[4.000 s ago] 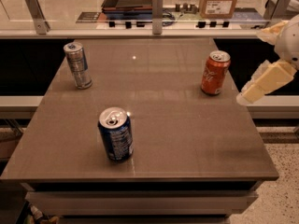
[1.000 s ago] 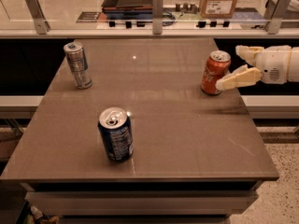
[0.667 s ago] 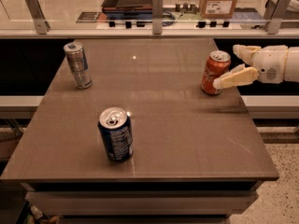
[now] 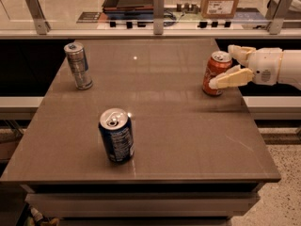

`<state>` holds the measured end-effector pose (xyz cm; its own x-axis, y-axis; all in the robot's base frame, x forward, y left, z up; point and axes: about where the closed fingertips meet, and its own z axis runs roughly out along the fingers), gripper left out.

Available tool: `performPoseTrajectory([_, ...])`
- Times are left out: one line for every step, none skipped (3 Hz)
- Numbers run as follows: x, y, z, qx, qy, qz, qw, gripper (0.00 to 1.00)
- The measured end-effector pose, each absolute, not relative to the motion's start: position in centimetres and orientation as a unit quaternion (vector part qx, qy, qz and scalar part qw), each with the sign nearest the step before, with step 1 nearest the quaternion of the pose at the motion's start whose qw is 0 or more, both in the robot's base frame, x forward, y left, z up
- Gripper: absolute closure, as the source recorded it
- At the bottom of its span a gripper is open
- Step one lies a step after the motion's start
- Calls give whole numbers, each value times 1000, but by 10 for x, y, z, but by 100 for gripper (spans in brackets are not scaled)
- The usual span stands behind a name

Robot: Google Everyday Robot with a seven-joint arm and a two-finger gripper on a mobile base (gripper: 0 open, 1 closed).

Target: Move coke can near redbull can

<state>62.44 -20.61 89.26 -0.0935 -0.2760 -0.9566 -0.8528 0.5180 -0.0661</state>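
Claw (image 4: 222, 66) has slid further left over the right edge of the counter (image 4: 178, 140) since a second ago. It now brackets the coke can (image 4: 215, 76) with fingers spread, one behind it and one in front, and by my judgement not yet pinching. Step in hand: grasp approach; next I must close on the can, lift it clear and carry it across to the redbull can (image 4: 77, 66) by the far left corner. Coke can stands upright near the right edge, long axis vertical, silver top up.
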Motion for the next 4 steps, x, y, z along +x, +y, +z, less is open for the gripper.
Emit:
performPoseTrajectory([625, -203, 892, -411, 688, 272, 533, 18])
performPoseTrajectory([625, -200, 892, -413, 687, 273, 532, 41])
performPoseTrajectory([626, -198, 892, -414, 686, 275, 532, 64])
performPoseTrajectory([626, -195, 891, -415, 685, 277, 531, 87])
